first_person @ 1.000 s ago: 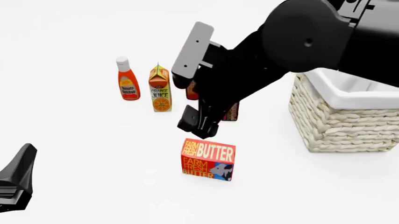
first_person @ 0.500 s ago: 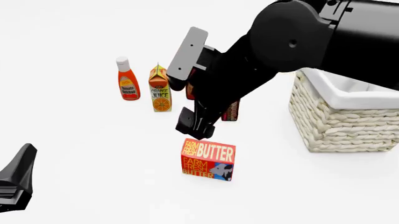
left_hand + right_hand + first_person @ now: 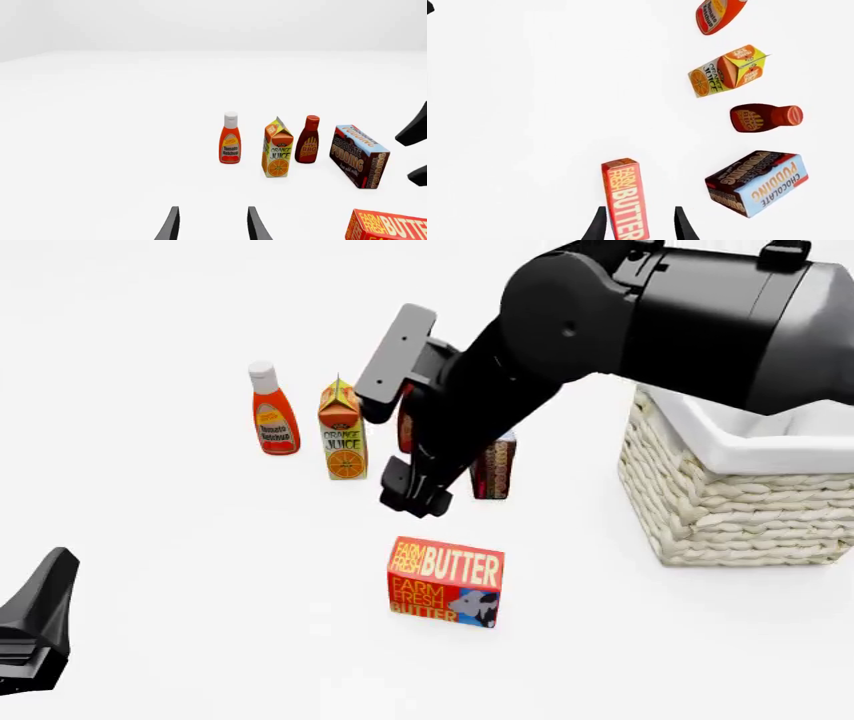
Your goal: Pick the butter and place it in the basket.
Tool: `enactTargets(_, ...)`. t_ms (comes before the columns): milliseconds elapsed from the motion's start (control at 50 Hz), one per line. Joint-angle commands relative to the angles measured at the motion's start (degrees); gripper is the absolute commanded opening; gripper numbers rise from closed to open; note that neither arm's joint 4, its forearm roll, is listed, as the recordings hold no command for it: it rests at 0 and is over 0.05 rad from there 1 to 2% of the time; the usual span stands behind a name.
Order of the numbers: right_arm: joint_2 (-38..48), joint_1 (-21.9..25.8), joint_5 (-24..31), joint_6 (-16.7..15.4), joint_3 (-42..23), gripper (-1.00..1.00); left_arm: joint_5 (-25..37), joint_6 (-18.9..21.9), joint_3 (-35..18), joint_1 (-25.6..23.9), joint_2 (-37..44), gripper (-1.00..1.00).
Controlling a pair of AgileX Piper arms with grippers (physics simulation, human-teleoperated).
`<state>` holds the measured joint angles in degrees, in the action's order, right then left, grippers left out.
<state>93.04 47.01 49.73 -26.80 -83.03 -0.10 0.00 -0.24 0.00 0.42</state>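
**Right arm poised above the butter, basket waiting alongside**

The large square cream-white woven basket with a white cloth liner (image 3: 721, 490) stands on the right side of the table, well apart from the groceries, so a carried item can be dropped in from above. The right gripper (image 3: 414, 495) hangs just above and behind the red-orange rectangular butter box (image 3: 446, 582); its wrist view shows the two dark fingers parted with the box's narrow top (image 3: 624, 197) lined up between them, untouched, which looks like alignment for a descent. The butter lies on the table, nearest the arms. Behind it stand a brown-and-blue chocolate pudding box (image 3: 359, 155), an orange juice carton (image 3: 277, 148), a dark BBQ sauce bottle (image 3: 309, 139) and a red ketchup bottle (image 3: 229, 138). The left gripper (image 3: 211, 225) rests aside, jaws parted and empty.

The plain white tabletop (image 3: 200, 560) merges into a featureless white room.
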Motion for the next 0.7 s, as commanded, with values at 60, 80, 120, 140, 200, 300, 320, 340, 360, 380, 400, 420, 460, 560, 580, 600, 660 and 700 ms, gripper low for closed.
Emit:
enactTargets(60, 1.9, -0.1, -0.4, 0.0, -0.6, 1.0, 0.0, 0.0, 0.0, 0.0, 0.0, 1.0)
enactTargets(80, 1.9, -0.1, -0.4, 0.0, -0.6, 1.0, 0.0, 0.0, 0.0, 0.0, 0.0, 1.0)
enactTargets(120, 2.1, 0.0, -0.4, -0.1, -0.8, 1.0, 0.0, 0.0, 0.0, 0.0, 0.0, 1.0)
enactTargets(140, 2.4, -0.1, -0.3, -0.3, -1.0, 1.0, 0.0, 0.0, 0.0, 0.0, 0.0, 1.0)
enactTargets(200, 2.8, -0.1, -0.2, -0.7, -1.4, 1.0, 0.0, 0.0, 0.0, 0.0, 0.0, 1.0)
enactTargets(300, 2.8, 0.4, -0.1, -1.0, -1.1, 1.0, 0.0, 0.0, 0.0, 0.0, 0.0, 1.0)
enactTargets(320, 2.8, 0.4, -0.1, -1.0, -1.1, 1.0, 0.0, 0.0, 0.0, 0.0, 0.0, 1.0)
enactTargets(340, 2.8, 0.5, -0.3, -1.4, -0.8, 1.0, 0.0, 0.0, 0.0, 0.0, 0.0, 1.0)
enactTargets(360, 2.8, 0.5, -0.3, -1.4, -0.8, 1.0, 0.0, 0.0, 0.0, 0.0, 0.0, 1.0)
enactTargets(380, 2.8, 0.6, -0.2, -1.2, -0.7, 1.0, 0.0, 0.0, 0.0, 0.0, 0.0, 1.0)
enactTargets(400, 2.9, 0.6, -0.2, -1.2, -0.7, 1.0, 0.0, 0.0, 0.0, 0.0, 0.0, 1.0)
enactTargets(420, 3.0, 0.5, -0.2, -1.6, -0.6, 1.0, 0.0, 0.0, 0.0, 0.0, 0.0, 1.0)
enactTargets(460, 3.1, 0.5, -0.2, -1.5, -0.6, 1.0, 0.0, 0.0, 0.0, 0.0, 0.0, 1.0)
enactTargets(560, 3.2, 1.0, -0.4, -1.4, 0.2, 1.0, 0.0, 0.0, 0.0, 0.0, 0.0, 1.0)
enactTargets(580, 3.2, 1.1, -0.4, -1.3, 0.1, 1.0, 0.0, 0.0, 0.0, 0.0, 0.0, 1.0)
enactTargets(600, 3.4, 1.1, -0.3, -1.3, 0.0, 1.0, 0.0, 0.0, 0.0, 0.0, 0.0, 1.0)
enactTargets(660, 3.9, 1.1, -0.3, -1.6, -0.4, 1.0, 0.0, 0.0, 0.0, 0.0, 0.0, 1.0)
enactTargets(700, 4.1, 1.0, -0.3, -1.7, -0.5, 1.0, 0.0, 0.0, 0.0, 0.0, 0.0, 1.0)
